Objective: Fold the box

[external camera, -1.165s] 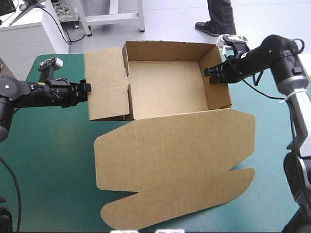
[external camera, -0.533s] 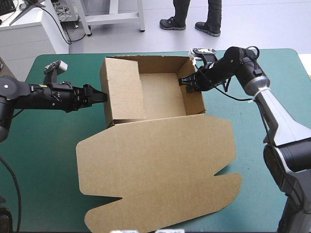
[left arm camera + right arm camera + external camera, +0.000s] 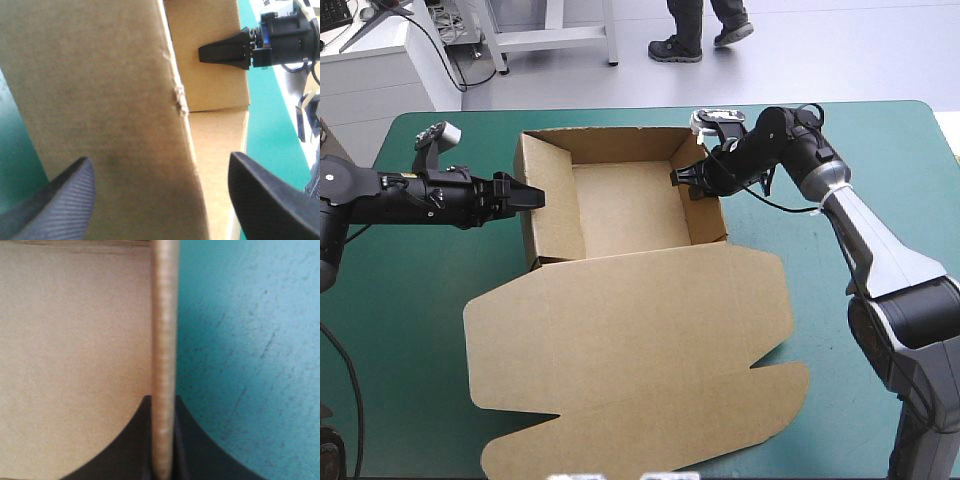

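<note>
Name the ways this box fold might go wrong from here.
1. The left jaws stand open astride the left wall, not gripping it; that wall may flop outward when they pull away.
2. The right jaws are shut on the rim of the right wall alone; any tug there may crease the board or drag the whole box, with its flat lid, across the table.

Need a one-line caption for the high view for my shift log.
Right gripper pinches the brown box's right wall; open left gripper straddles its left wall, lid flat on the teal-green table.
</note>
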`<state>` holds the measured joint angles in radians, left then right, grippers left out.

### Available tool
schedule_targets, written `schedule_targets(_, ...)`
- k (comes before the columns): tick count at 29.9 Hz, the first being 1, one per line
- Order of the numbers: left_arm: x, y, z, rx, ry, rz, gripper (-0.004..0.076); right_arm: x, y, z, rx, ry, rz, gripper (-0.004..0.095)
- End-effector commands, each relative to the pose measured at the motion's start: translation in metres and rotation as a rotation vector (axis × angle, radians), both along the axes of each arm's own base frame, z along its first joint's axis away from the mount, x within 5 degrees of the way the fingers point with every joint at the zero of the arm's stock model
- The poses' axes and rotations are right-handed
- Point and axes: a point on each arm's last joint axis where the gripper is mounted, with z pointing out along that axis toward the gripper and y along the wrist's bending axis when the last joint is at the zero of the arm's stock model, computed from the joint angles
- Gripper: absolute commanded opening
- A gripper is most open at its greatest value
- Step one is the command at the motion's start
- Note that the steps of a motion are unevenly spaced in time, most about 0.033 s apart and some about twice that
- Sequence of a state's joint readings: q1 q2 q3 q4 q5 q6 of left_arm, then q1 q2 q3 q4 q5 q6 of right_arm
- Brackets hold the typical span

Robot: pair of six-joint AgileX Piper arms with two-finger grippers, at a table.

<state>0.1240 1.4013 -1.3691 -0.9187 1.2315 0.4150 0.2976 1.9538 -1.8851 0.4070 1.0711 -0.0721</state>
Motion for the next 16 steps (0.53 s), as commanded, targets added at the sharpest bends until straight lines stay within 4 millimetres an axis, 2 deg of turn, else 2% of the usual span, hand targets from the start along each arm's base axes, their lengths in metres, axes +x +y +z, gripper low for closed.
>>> schedule_targets(1,-0.012,-0.007,0.020,-0.065,-0.043,-0.053,0.0528,-0.011,0.006,0.036,0.102,-0.082,-0.012,-0.0015)
schedule_targets(8,-0.012,-0.004,0.016,-0.002,-0.038,-0.041,0.0524,-0.021,0.035,0.038,0.096,-0.124,0.046,-0.0015)
schedule_targets(12,-0.012,0.003,0.007,0.094,0.016,0.000,0.0475,-0.028,0.048,0.042,0.071,-0.151,0.084,-0.0015)
schedule_targets(16,-0.012,0.009,0.002,0.159,0.067,0.047,0.0418,-0.035,0.060,0.056,0.076,-0.192,0.113,-0.0007)
